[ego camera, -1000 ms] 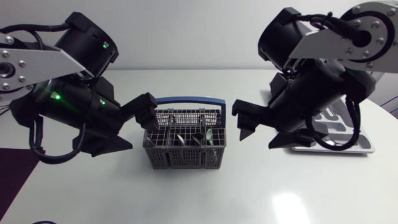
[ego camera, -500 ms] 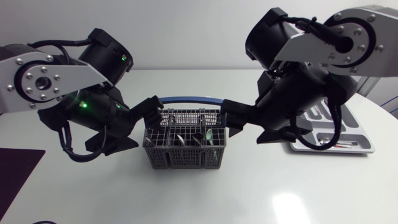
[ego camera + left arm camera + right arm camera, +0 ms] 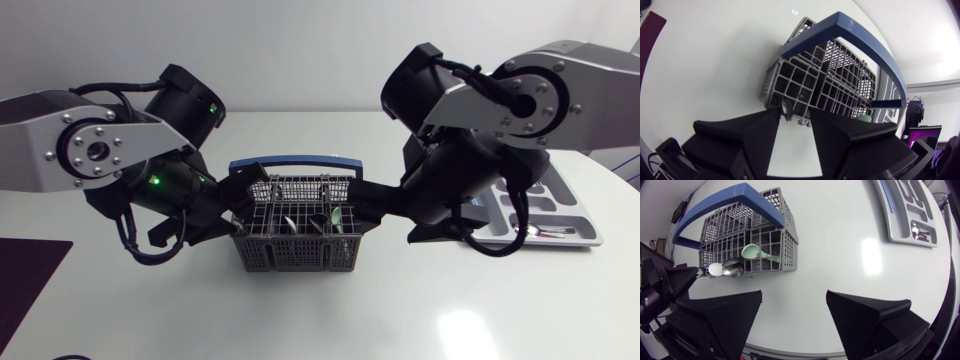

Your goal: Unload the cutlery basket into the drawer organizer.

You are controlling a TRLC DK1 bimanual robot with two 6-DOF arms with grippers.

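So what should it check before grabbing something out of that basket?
1. Left gripper open and empty: ok.
2. Right gripper open and empty: ok.
3. Cutlery basket upright between the two grippers: ok.
4. Cutlery there to take: ok, a mint-green spoon and other spoons stick out.
5. Drawer organizer has free compartments: ok.
6. Which piece either gripper is lined up on: cannot tell.
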